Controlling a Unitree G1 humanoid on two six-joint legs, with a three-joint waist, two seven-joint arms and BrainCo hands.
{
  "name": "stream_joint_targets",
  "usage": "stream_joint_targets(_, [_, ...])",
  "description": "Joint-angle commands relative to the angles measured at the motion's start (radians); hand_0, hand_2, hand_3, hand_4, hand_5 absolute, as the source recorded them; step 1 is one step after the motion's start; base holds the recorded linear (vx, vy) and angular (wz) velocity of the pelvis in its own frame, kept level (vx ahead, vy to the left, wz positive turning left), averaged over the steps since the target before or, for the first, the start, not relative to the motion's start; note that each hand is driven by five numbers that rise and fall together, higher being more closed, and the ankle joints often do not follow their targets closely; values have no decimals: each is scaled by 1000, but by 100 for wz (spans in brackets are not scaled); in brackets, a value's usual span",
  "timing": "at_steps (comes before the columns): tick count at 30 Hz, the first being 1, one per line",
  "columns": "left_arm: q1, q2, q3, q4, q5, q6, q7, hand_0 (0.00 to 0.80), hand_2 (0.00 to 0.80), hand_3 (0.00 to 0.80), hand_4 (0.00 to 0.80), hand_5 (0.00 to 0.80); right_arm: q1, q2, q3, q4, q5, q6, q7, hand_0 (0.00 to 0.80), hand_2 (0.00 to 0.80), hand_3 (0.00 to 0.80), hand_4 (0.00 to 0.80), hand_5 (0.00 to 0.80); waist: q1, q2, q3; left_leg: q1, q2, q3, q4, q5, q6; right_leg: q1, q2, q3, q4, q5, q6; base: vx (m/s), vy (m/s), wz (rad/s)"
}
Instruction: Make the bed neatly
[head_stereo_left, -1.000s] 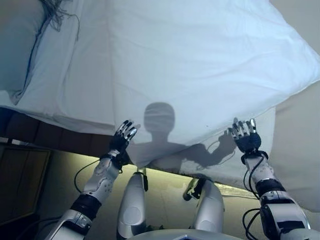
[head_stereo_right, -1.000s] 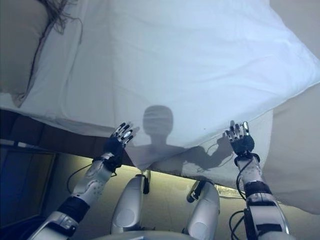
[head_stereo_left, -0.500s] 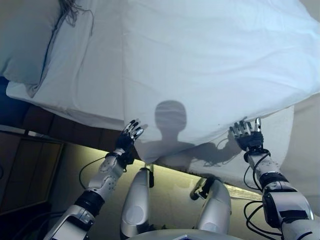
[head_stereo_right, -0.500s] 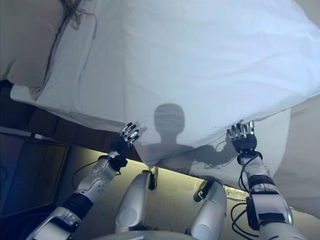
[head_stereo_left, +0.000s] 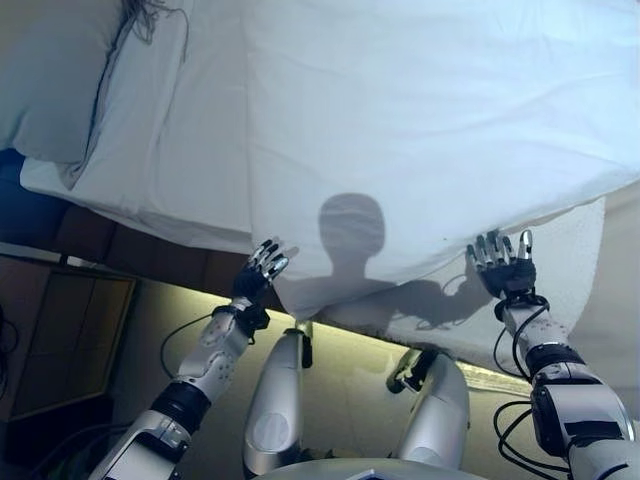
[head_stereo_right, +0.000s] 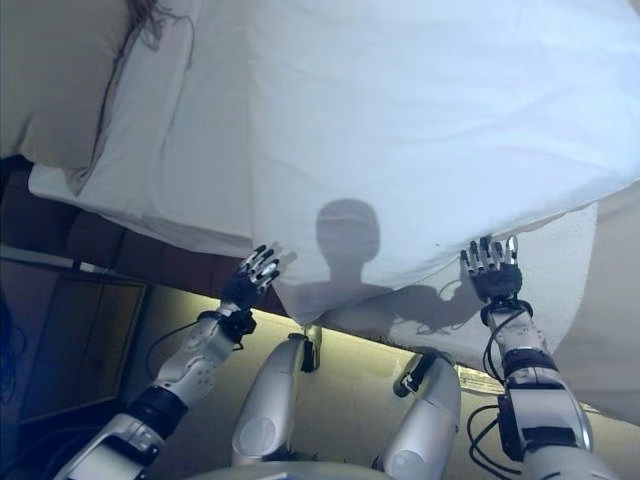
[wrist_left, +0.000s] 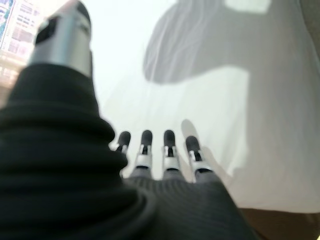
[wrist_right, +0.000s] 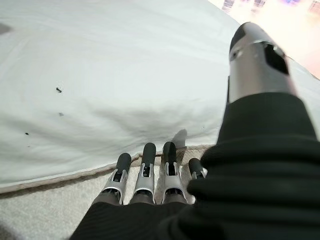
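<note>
Duvet lies white and spread across the bed, its near edge hanging over the mattress side (a grey pillow sits far left). Left hand and right hand reach toward that edge, fingers straight, holding nothing.

no readable text, label, number or sign in any view here: the wide white duvet carries no print, and the grey pillow at the far left shows none either. a blurred patch of coloured marks sits at one corner of the left wrist view, too blurred to read.
</note>
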Motion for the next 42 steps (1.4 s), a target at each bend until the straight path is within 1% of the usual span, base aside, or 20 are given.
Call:
stream_joint_targets(1, [4, 1, -9, -70, 2, -43, 8, 0, 0, 0, 0, 0, -29, -10, -19, -6, 26, 21, -2, 0, 0, 0, 0, 0, 28, 6, 0, 47, 87, -37, -26, -14, 13, -10, -65, 92, -307, 411, 181, 0, 0, 0])
stream_joint_targets(8, [5, 9, -8, -48, -6, -32, 11, 0, 0, 0, 0, 0, -84, -74, -39, 81, -66, 65, -14, 0, 0, 0, 0, 0, 45, 14, -1, 36, 80, -46, -11, -18, 12, -28, -78, 89, -279, 407, 183, 58, 4, 1])
stream_joint_targets(12, [4, 14, -13, -28, -12, -38, 2, 0, 0, 0, 0, 0, -128, -113, -27, 119, -153, 74, 18, 0, 0, 0, 0, 0, 58, 20, -3, 27, 73, -52, -10, -15, 10, -43, -85, 90, -263, 405, 183, 69, -9, 5])
stream_joint_targets(19, [15, 38, -4, -72, -26, -16, -16, 0, 0, 0, 0, 0, -199, -182, -24, 129, -220, 82, 89, 0, 0, 0, 0, 0, 69, 37, -9, -42, 61, -48, 48, -37, 7, -109, -93, 104, -203, 384, 181, 26, 4, 6])
stream_joint_targets(20, [18, 42, -6, -77, -31, -17, -19, 0, 0, 0, 0, 0, -208, -189, -17, 134, -225, 80, 94, 138, 138, 138, 138, 138, 69, 40, -9, -54, 60, -48, 57, -39, 9, -121, -91, 108, -191, 380, 180, -3, 24, 10])
stream_joint_targets(21, [20, 43, -6, -80, -34, -18, -22, 0, 0, 0, 0, 0, -215, -194, -14, 138, -225, 81, 97, 342, 342, 342, 342, 342, 70, 41, -10, -63, 60, -47, 64, -41, 10, -131, -91, 111, -183, 377, 180, -10, 25, 10])
stream_joint_targets(22, [27, 47, -7, -81, -40, -22, -29, 0, 0, 0, 0, 0, -226, -203, -11, 143, -219, 86, 96, 772, 772, 772, 772, 772, 71, 44, -10, -73, 61, -47, 71, -41, 12, -140, -89, 113, -175, 375, 179, -14, 19, 8])
stream_joint_targets(23, [30, 49, -7, -82, -44, -25, -34, 0, 0, 0, 0, 0, -233, -207, -8, 144, -216, 90, 95, 800, 800, 800, 800, 800, 71, 45, -11, -80, 62, -47, 75, -41, 12, -146, -86, 115, -171, 373, 178, -17, 17, 5])
stream_joint_targets(28, [44, 57, -11, -94, -55, -39, -41, 0, 0, 0, 0, 0, -247, -211, 0, 134, -195, 103, 84, 800, 800, 800, 800, 800, 68, 47, -5, -94, 71, -43, 77, -33, 10, -156, -77, 116, -171, 377, 174, -16, -1, -1])
stream_joint_targets(36, [36, 66, -11, -106, -60, -45, -40, 0, 0, 0, 0, 0, -258, -204, -16, 130, -163, 103, 83, 800, 800, 800, 800, 800, 66, 41, -2, -98, 80, -41, 66, -20, 7, -158, -78, 108, -189, 394, 182, -46, -6, 0])
stream_joint_targets(40, [41, 72, -3, -110, -57, -46, -41, 0, 0, 0, 0, 0, -235, -187, -30, 111, -150, 71, 86, 800, 800, 800, 800, 800, 69, 29, -9, -59, 78, -37, 35, -13, 12, -114, -81, 94, -232, 410, 183, -18, -7, 1])
stream_joint_targets(42, [42, 72, 1, -107, -45, -46, -40, 0, 0, 0, 0, 0, -222, -173, -32, 92, -202, 35, 85, 800, 800, 800, 800, 800, 70, 22, -12, -22, 79, -33, 0, -3, 14, -74, -87, 84, -267, 422, 184, -9, -38, -2])
